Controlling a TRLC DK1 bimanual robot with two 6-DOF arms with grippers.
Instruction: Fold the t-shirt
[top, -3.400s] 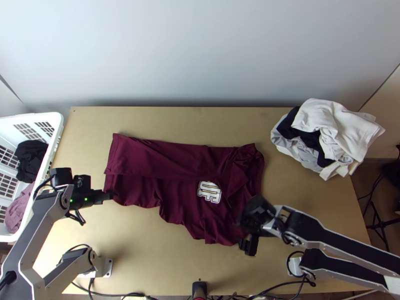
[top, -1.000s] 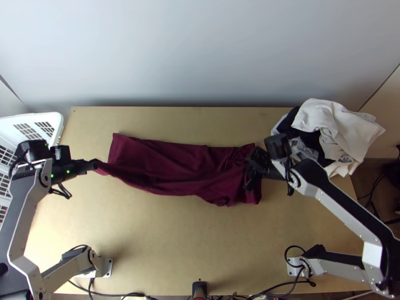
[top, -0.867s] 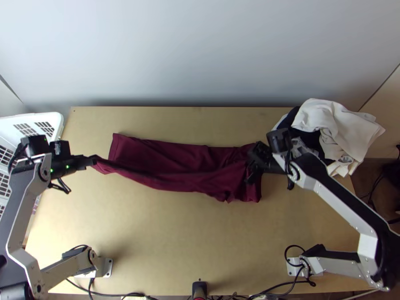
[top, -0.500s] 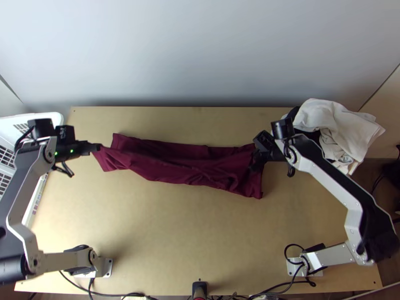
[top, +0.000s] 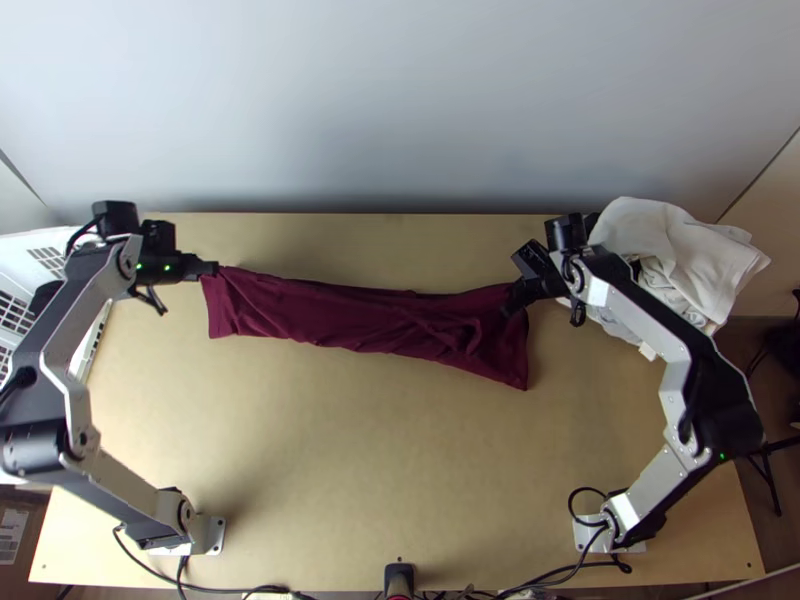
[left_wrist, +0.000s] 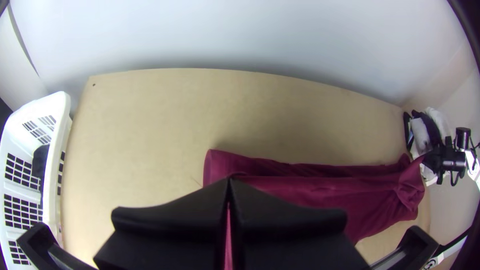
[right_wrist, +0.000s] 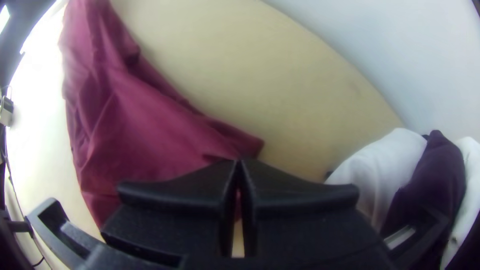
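Toward the far table edge (top: 380, 215), my left gripper (top: 215, 268) and right gripper (top: 507, 309), both pinching the t-shirt (top: 330, 315), have carried its near side, so this fold seems almost ready.

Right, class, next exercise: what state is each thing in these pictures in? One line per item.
Maroon t-shirt: gathered into a long, narrow strip, wrinkled, held near both ends.
Left gripper: shut on the t-shirt.
Right gripper: shut on the t-shirt.
White laundry basket: upright, open-topped, with dark cloth inside.
Pile of clothes: heaped, bunched, unfolded.
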